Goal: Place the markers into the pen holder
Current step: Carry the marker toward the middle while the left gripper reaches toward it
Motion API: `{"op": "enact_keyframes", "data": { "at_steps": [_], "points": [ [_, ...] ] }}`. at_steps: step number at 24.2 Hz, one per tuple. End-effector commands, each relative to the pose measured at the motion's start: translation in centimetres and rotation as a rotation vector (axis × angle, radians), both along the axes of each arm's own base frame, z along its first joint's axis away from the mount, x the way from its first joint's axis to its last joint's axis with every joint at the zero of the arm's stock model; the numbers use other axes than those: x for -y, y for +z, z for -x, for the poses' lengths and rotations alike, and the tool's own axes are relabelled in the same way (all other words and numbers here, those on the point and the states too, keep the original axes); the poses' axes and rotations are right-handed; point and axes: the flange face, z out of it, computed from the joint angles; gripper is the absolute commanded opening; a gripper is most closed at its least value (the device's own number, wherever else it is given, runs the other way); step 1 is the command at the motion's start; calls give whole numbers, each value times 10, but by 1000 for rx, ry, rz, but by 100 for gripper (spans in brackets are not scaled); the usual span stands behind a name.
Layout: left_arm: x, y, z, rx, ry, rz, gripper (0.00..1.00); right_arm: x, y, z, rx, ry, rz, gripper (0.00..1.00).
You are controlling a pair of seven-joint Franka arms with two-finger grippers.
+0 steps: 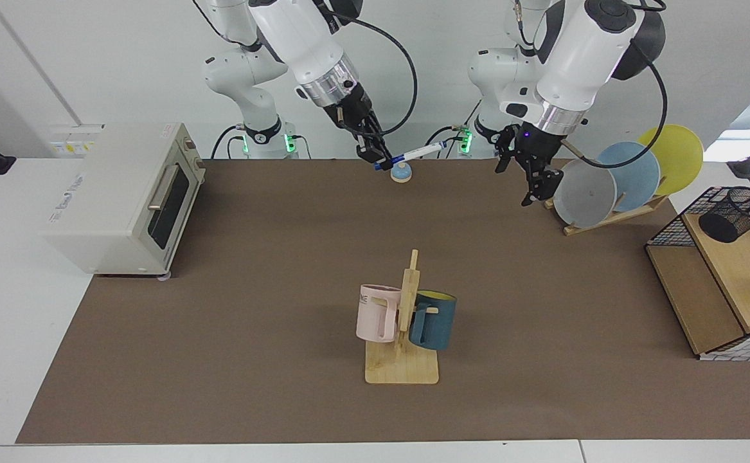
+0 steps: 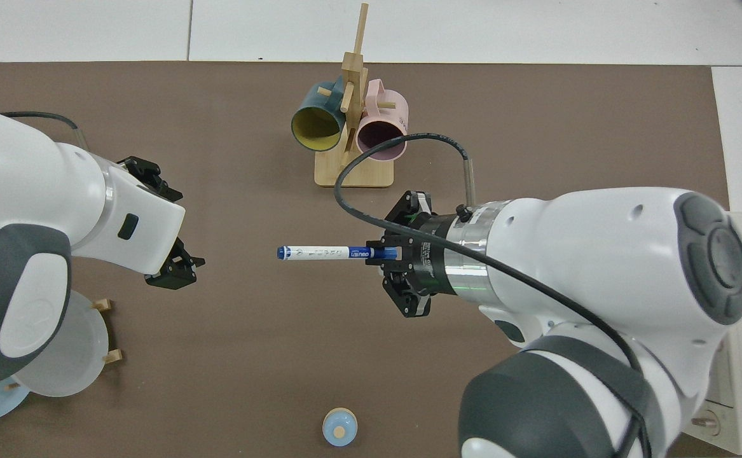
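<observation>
While my right gripper (image 1: pixel 380 161) is clamped on the blue-capped end of the marker (image 1: pixel 416 153), I hold it in the air above the far middle of the counter (image 1: pixel 285 270), the white barrel reaching out nearly level toward my other arm. In the facing view the held end sits just above the small blue bell (image 1: pixel 401 172); from above the marker (image 2: pixel 323 252) points away from my right gripper (image 2: pixel 388 253) toward my left one. My left gripper (image 1: pixel 538 190) hangs over the counter near the grey plate (image 1: pixel 584 193) in the plate rack, holding nothing, its fingers apart; in the top view it (image 2: pixel 177 272) faces the marker's free tip across a stretch of bare mat. The pen holder (image 1: pixel 736 213) lies well apart from both grippers, standing upright on the wooden shelf (image 1: pixel 709 296) with the wire grid at the counter's edge beyond my left arm. The mug stand (image 1: pixel 403 360) sits at the near middle with a pink mug (image 1: pixel 375 313) and a dark-blue mug (image 1: pixel 434 319) hung on it. A toaster oven (image 1: pixel 124 196) stands at the far end past my right arm.
</observation>
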Motion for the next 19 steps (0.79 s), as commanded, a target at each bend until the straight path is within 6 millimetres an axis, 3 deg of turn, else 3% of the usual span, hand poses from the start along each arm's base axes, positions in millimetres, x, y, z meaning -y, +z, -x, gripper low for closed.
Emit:
{"op": "enact_keyframes", "data": {
  "at_steps": [1,5,7,10,14,19],
  "points": [
    [22,12,2,87,-257,30,100,-19,-7,6,-11,-17,-24,0],
    [25,16,11,60,-302,31,100,-30,-16,8,-28,-29,-23,0],
    [39,18,24,26,-332,22,100,-31,-17,9,-29,-26,-22,0],
    [53,40,48,45,-357,8,100,-33,-19,10,-36,-29,-20,0],
    [65,40,61,19,-355,-4,98,-47,-26,19,-31,-13,-24,0],
    [94,45,74,50,-388,-14,95,-50,-29,20,-36,-15,-23,0]
  ]
}}
